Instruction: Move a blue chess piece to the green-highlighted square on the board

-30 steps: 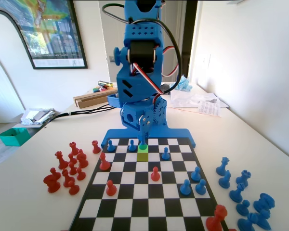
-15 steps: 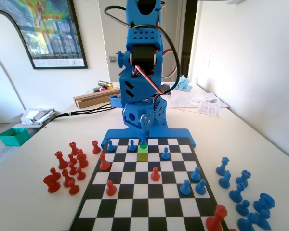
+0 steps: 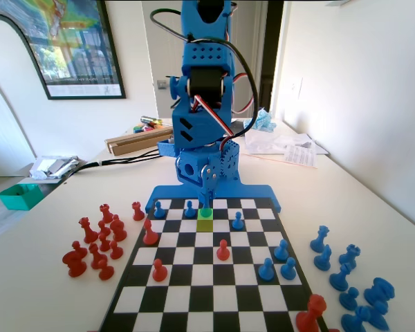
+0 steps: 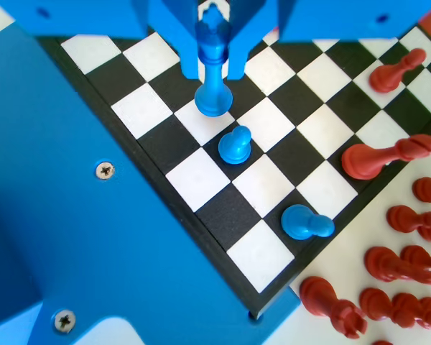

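In the wrist view the blue chess piece (image 4: 213,97) stands upright on a white square of the board (image 4: 273,122). My gripper (image 4: 213,68) comes down from the top edge, its two jaws pressed against either side of the piece's slim top. In the fixed view my gripper (image 3: 207,199) hangs low at the board's (image 3: 214,283) far end. The blue chess piece (image 3: 206,212) sits under it on the green-highlighted square (image 3: 205,224).
Blue pawns (image 4: 235,144) stand close beside the held piece, and another (image 4: 307,223) is nearer the board's edge. A red piece (image 4: 384,154) is at the board's right side. Off the board, red pieces (image 3: 97,242) cluster on the left and blue pieces (image 3: 346,277) on the right.
The arm's upper body has shifted slightly right and down. The gripper stays over the green square with the piece between its jaws.
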Motion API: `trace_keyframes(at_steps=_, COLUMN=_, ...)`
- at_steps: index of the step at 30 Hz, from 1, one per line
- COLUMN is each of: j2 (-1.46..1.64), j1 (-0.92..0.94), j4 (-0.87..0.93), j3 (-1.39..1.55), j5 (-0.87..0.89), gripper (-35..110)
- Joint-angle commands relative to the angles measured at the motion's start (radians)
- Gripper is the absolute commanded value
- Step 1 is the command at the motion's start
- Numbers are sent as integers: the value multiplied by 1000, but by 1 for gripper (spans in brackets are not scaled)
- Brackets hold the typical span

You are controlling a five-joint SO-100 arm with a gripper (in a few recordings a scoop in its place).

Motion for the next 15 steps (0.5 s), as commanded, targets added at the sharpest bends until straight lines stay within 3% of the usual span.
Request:
trace_keyframes(at_steps=1, j2=44, j1=-6, j4=-34, j3=23, j5=11, gripper=9)
trace_keyframes(at_steps=10, j2=43, j1=-2, j4=-54, j3=28, j5=8, gripper=13)
trace_keyframes(at_steps=15, j2=43, j1=11, j4=61, j3=-49, j5=-6, gripper=15)
